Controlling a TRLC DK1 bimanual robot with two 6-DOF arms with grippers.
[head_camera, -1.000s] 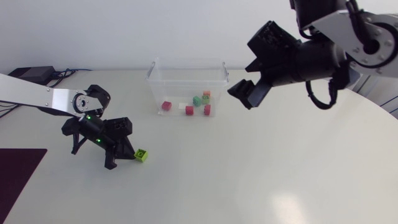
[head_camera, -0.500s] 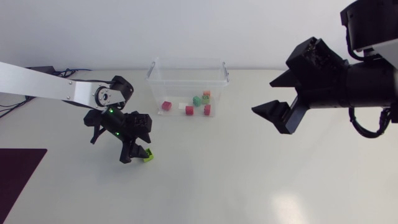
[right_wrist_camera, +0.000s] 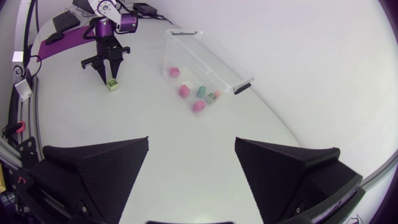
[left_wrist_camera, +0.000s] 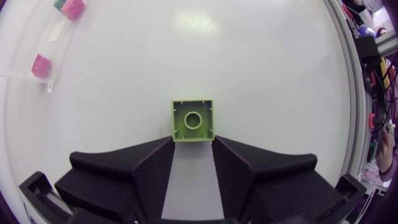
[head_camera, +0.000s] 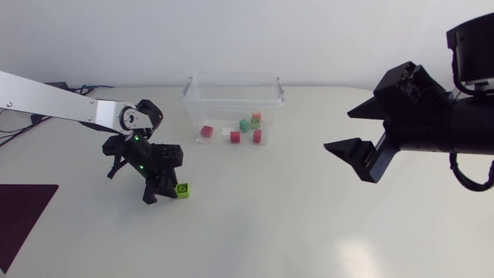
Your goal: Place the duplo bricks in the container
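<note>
Step in hand: pickup. The left gripper (head_camera: pixel 174 192) pinches the green brick (left_wrist_camera: pixel 193 121) by its fingertips on the table's (head_camera: pixel 255 228) left half. The right gripper (head_camera: pixel 340 130) is spread and empty. Next: lift the brick and carry it over the container (head_camera: pixel 231 76).

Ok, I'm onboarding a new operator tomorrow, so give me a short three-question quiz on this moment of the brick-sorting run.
1. True or false: the green duplo brick already lies inside the clear container.
2. Which gripper is at the green brick? A) left gripper B) right gripper C) neither
3. Fill in: the right gripper is ____ (open or shut).
Key: 1 false, it sits on the table outside the container; 2 A; 3 open, holding nothing.
</note>
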